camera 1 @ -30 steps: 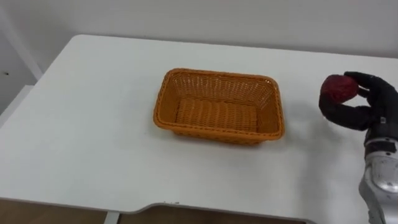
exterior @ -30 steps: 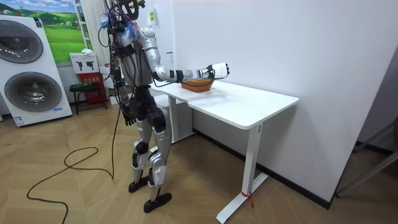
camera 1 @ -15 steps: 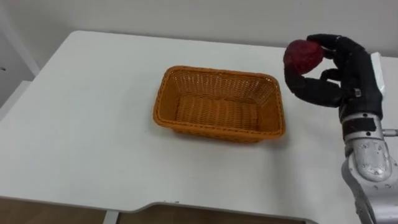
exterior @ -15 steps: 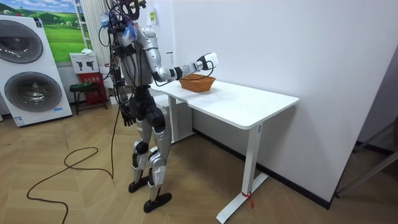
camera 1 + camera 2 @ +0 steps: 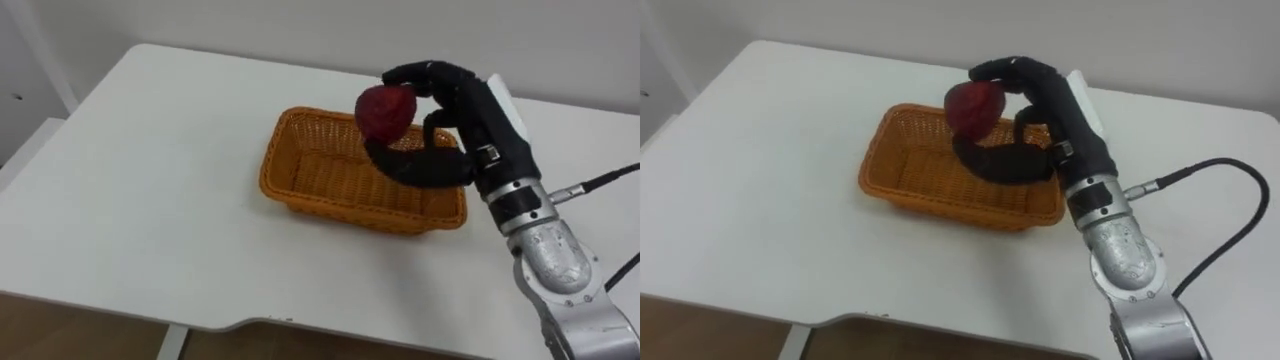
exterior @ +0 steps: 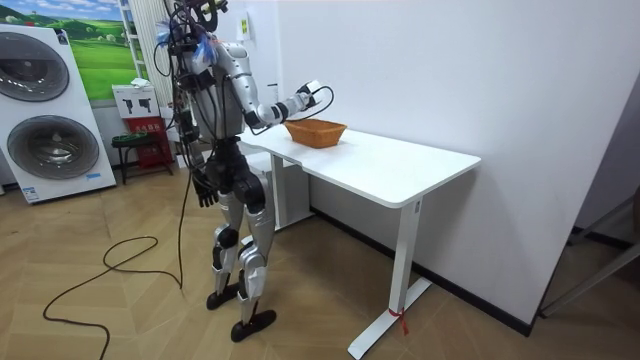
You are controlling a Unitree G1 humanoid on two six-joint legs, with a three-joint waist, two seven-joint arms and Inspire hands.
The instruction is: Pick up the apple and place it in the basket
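Observation:
A dark red apple [image 5: 386, 110] [image 5: 973, 107] is held above the far right part of the orange wicker basket [image 5: 278, 170] [image 5: 880, 168]. My right hand [image 5: 455, 125] [image 5: 1045, 115] is shut on the apple, fingers over its top and thumb curled beneath. The basket sits in the middle of the white table [image 5: 140, 200] and has nothing inside. In the room view the robot stands at the table's end on the room view's left, with the right hand [image 6: 305, 95] raised over the basket [image 6: 316, 132]. My left hand [image 6: 205, 187] hangs beside the hip.
The white wall runs close behind the table's far edge. Bare tabletop lies left of and in front of the basket. A washing machine [image 6: 45, 110] and a small stool [image 6: 135, 150] stand behind the robot on the wooden floor.
My right hand has carried the apple up and leftward, from beside the basket's right end to above the basket. The head camera has shifted a little.

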